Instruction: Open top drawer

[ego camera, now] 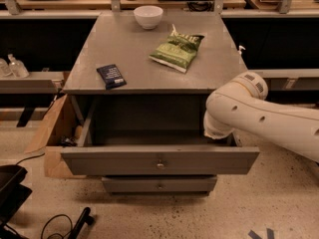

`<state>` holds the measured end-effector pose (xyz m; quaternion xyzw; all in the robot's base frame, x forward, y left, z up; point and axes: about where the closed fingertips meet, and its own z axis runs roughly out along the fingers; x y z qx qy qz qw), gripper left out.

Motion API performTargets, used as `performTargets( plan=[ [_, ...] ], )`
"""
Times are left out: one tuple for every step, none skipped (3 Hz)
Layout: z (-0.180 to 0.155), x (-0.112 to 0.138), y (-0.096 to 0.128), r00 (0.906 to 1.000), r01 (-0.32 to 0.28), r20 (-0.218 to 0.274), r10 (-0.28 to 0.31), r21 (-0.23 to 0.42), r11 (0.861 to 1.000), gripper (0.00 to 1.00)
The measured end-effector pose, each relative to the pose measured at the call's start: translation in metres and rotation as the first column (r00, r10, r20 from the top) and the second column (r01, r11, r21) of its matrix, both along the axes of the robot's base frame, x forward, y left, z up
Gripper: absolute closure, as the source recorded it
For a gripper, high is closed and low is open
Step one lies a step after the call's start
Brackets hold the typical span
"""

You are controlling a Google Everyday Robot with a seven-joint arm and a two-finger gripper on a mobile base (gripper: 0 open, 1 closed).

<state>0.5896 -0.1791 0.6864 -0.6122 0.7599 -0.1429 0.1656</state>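
White round ceramic bowl [148, 16] at far edge of grey bench [124, 49]. Green crinkled chip bag [178, 50] right of centre. Dark blue flat packet [111, 76] front left. Brown cardboard box [52, 133] on floor, left. Clear plastic bottles [12, 66] far left. Right side, claw [215, 132] under bench top.

Top drawer [159, 159] stands wide open, knob [160, 164] centred on its front. Gripper [215, 132] sits at the drawer's right side, by the side wall, arm entering from the right. On the cabinet top [139, 59]: white bowl [148, 16], green chip bag [178, 50], dark blue packet [111, 76].
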Motion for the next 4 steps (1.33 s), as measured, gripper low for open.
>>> performTargets(
  plan=[
    [-0.011, 0.018, -0.006, 0.9994, 0.008, 0.035, -0.007, -0.011, 1.0, 1.0],
    [-0.024, 0.033, -0.012, 0.9985, 0.016, 0.054, -0.014, -0.029, 0.999, 1.0],
    [-0.044, 0.026, -0.018, 0.9972, 0.056, 0.048, -0.056, 0.011, 0.998, 1.0],
    [-0.049, -0.001, -0.006, 0.997, 0.064, 0.041, -0.066, 0.049, 0.997, 1.0]
  ],
)
